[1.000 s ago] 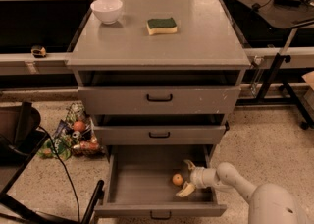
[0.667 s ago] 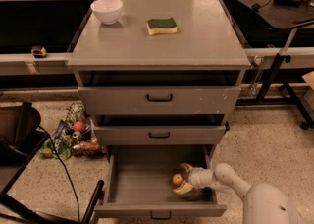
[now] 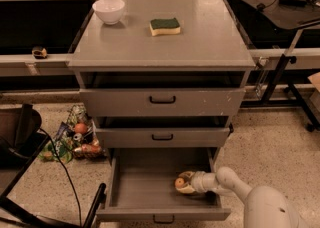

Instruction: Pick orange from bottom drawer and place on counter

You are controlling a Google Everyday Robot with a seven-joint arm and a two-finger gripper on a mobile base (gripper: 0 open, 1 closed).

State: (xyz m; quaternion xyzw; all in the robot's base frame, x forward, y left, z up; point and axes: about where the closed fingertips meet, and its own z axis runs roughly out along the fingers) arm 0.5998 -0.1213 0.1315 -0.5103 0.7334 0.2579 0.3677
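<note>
1. Looking down from the one camera view, you find the orange on the floor of the bottom drawer, toward its right wall. The gripper comes in from the right and sits right at the fruit. Whether it has clamped on, you cannot tell.
2. Expect the orange to be light, firm, smooth-skinned and round. It will probably roll from a glancing nudge and could slip out of a weak hold. Take it across its widest middle with a moderate squeeze.
3. The drawer floor is flat, bare metal and likely slick, so only the walls would stop a roll. The middle drawer juts over the rear of the open one, so plan to draw the fruit forward before raising it.
4. The counter is flat matte grey. A white bowl stands at its back left and a sponge near the back middle. On that level top a round fruit may wander, so set it down gently, well in from the edges.
5. A grocery heap and a black cable lie on the floor left of the cabinet, well apart from the arm.
</note>
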